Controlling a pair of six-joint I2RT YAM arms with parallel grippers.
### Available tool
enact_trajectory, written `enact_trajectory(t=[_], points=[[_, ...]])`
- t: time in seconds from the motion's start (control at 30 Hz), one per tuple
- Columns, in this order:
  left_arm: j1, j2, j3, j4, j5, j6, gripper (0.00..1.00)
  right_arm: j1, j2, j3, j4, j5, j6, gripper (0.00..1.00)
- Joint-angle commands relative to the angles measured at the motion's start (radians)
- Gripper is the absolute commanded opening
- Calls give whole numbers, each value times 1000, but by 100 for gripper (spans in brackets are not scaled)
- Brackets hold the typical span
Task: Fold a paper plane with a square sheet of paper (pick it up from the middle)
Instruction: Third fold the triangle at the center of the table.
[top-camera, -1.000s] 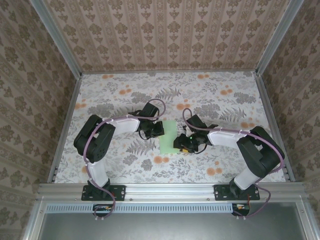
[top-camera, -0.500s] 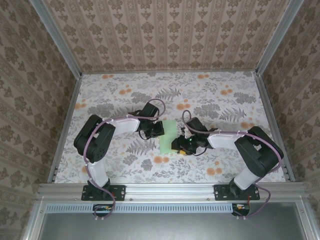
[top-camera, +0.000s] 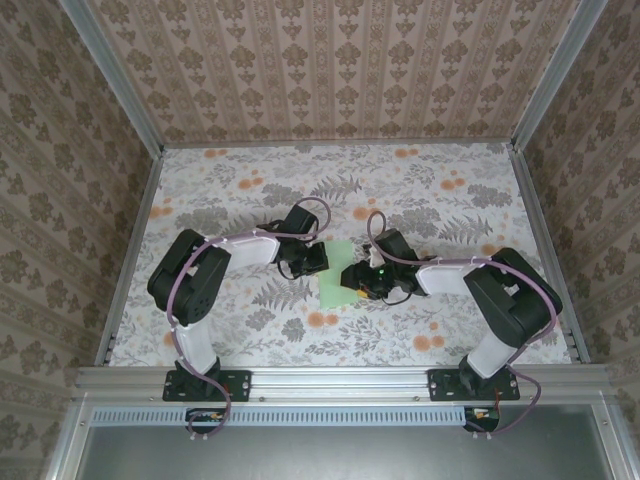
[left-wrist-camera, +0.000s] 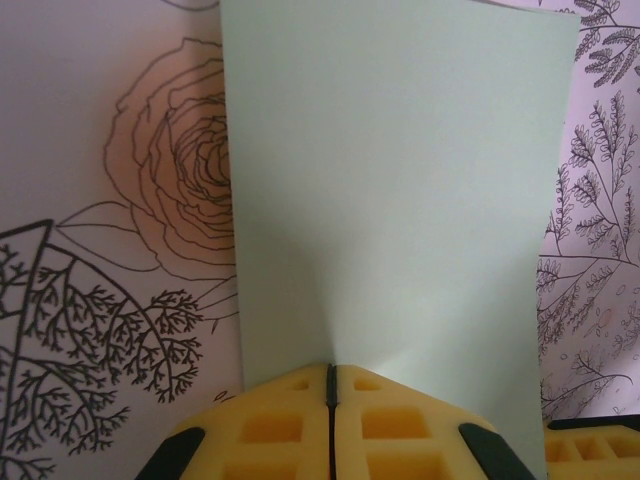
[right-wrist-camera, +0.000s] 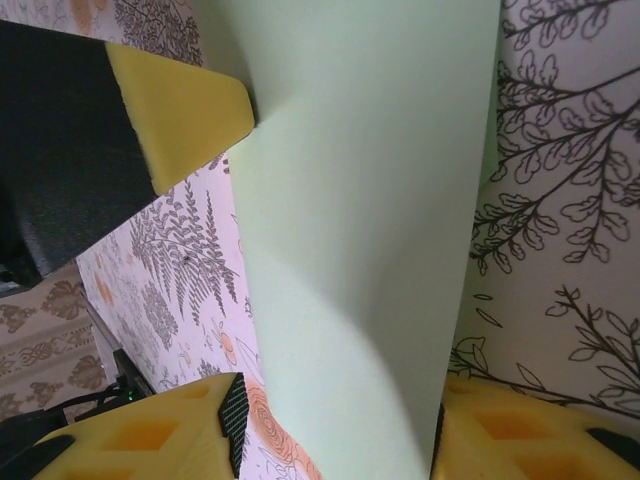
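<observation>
The square sheet of paper (top-camera: 333, 283) is pale mint green and lies mid-table between both grippers. It looks like a narrow, slightly bowed rectangle; no paper plane shape is in view. My left gripper (top-camera: 318, 262) is shut on the sheet's near edge (left-wrist-camera: 400, 200), its yellow fingers (left-wrist-camera: 290, 425) pressed together with a faint crease rising from them. My right gripper (top-camera: 352, 280) is open at the opposite end and straddles the sheet (right-wrist-camera: 370, 200). The paper rests against its right finger (right-wrist-camera: 500, 430), and a gap of tabletop shows beside the left finger (right-wrist-camera: 170, 435). The left gripper's finger (right-wrist-camera: 185, 110) shows at the sheet's far end.
The tabletop (top-camera: 250, 200) has a floral and fern print. Aluminium rails (top-camera: 130, 260) and patterned walls (top-camera: 340, 70) enclose it on three sides. Both arms bend inward toward the middle, with purple cables (top-camera: 312, 205) looping over the wrists.
My right gripper has slid a little up and left along the sheet, closer to the left gripper. The left gripper has kept its hold and place.
</observation>
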Motion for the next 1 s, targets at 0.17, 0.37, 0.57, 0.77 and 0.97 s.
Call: enact_trajectory(t=[0.17, 0.37, 0.57, 0.77, 0.97], points=[[-10, 48, -13, -67, -13, -10, 8, -1, -34, -44, 17, -46, 74, 47], [-10, 18, -10, -13, 45, 12, 14, -1, -95, -107, 9, 22, 155, 30], [-10, 17, -15, 29, 77, 5, 15, -1, -149, -142, 4, 67, 196, 23], [-9, -5, -7, 30, 75, 20, 16, -1, -148, -139, -46, 78, 212, 20], [-7, -23, -3, 42, 86, 29, 16, -1, -161, -135, -97, 88, 219, 20]])
